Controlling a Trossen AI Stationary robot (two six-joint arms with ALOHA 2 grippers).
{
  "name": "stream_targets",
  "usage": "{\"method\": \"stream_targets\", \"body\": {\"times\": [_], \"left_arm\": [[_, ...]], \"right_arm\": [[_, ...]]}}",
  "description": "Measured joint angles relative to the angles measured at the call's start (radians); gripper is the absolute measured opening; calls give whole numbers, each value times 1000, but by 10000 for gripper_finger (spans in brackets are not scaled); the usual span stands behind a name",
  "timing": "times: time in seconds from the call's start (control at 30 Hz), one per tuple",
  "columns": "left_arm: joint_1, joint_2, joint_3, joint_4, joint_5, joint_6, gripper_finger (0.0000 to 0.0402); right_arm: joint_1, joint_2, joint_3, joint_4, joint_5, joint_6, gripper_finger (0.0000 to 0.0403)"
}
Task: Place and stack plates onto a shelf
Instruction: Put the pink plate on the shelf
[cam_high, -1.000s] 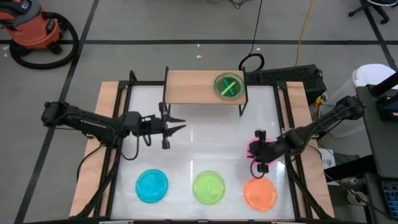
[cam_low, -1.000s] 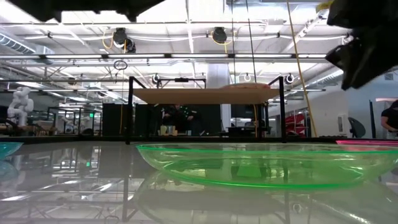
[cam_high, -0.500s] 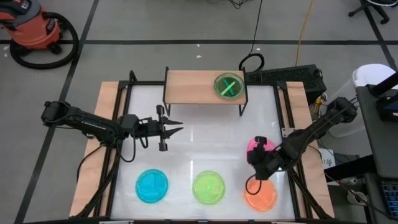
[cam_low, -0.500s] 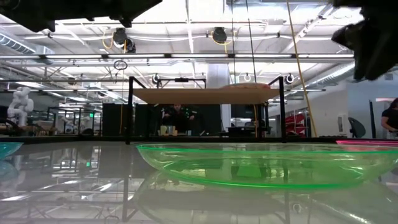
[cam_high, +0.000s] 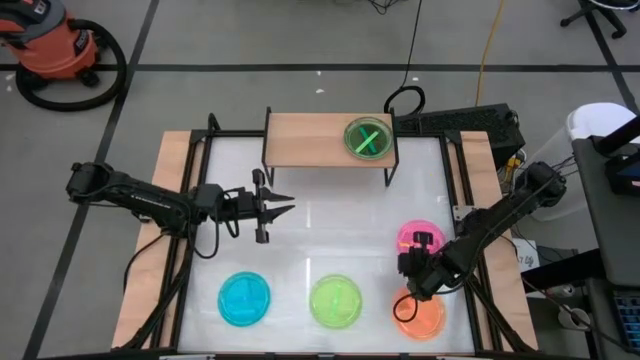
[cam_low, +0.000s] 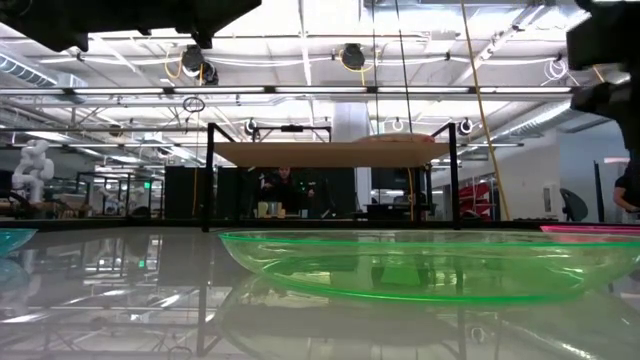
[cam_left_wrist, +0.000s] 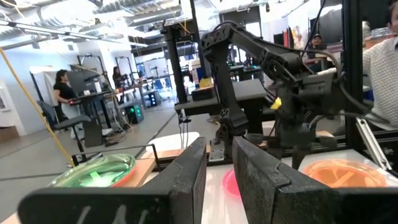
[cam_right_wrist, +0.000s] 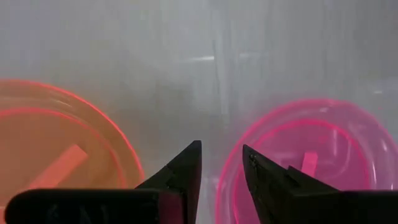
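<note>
The light-wood shelf (cam_high: 315, 140) stands at the table's far edge with one green plate (cam_high: 367, 138) flat on its right half. A pink plate (cam_high: 418, 238), an orange plate (cam_high: 425, 315), a green plate (cam_high: 336, 301) and a blue plate (cam_high: 244, 298) lie flat on the white tabletop. My right gripper (cam_high: 412, 283) (cam_right_wrist: 221, 155) hangs open above the gap between the pink plate (cam_right_wrist: 323, 143) and the orange plate (cam_right_wrist: 50, 149), fingers pointing down. My left gripper (cam_high: 287, 205) (cam_left_wrist: 219, 155) hovers open and level at the table's left middle.
The middle of the tabletop (cam_high: 330, 215) between shelf and plates holds nothing. The shelf's left half (cam_high: 300, 138) is bare wood. Black frame rails (cam_high: 190, 200) run along the table's sides. In the low view the near green plate (cam_low: 420, 265) fills the foreground before the shelf (cam_low: 330, 152).
My right gripper has moved toward the table's near edge, from above the pink plate to the gap between it and the orange plate. The pink plate, partly covered before, now shows more fully and lies flat on the table.
</note>
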Motion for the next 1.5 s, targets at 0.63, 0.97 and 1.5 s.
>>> {"method": "stream_targets", "body": {"times": [0.63,0.97,1.5], "left_arm": [[0,0,0,-13,2,-7,85],[0,0,0,-14,3,-10,85],[0,0,0,-14,2,-10,85]], "right_arm": [[12,9,-96,103,-76,40,102],[12,9,-96,50,-17,59,102],[12,6,-199,123,-21,145,101]]}}
